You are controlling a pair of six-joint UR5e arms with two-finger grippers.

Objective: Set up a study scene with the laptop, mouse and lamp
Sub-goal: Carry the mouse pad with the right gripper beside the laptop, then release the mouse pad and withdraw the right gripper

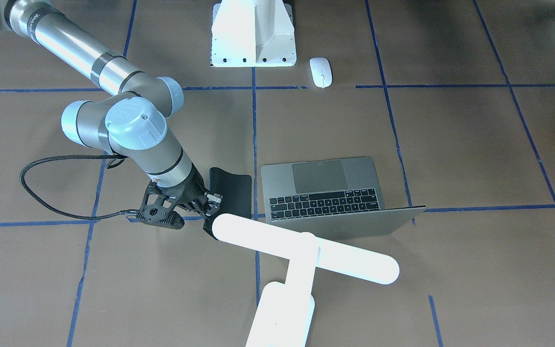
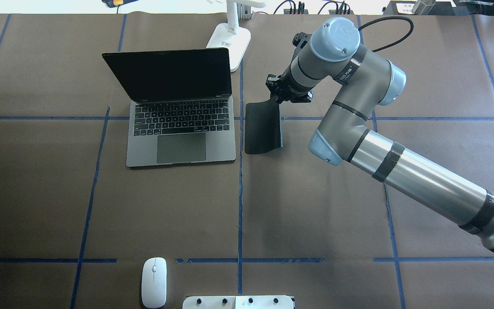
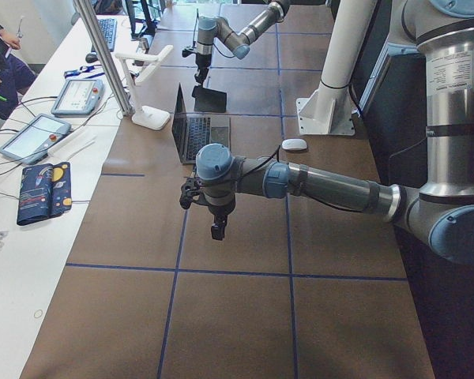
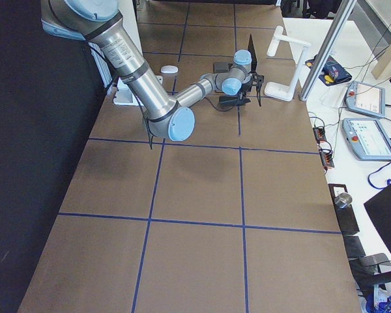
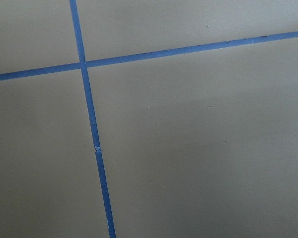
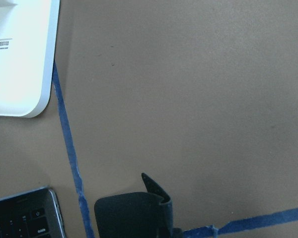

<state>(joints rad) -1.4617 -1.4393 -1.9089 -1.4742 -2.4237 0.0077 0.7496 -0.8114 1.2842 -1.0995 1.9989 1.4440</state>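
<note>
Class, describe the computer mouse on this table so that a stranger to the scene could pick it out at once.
Find the white bolted pedestal at the robot's edge of the brown table. Beside it, far from the open laptop and black mat, lies the mouse: small, flat, white and oval, with a thin centre line.

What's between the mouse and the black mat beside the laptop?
Nothing visible: only bare table lies between the mouse and the black mat. The laptop has its near corner close beside that straight line, so it looks tight. The right gripper pinches the mat's far corner, and that edge is curled up.
</note>
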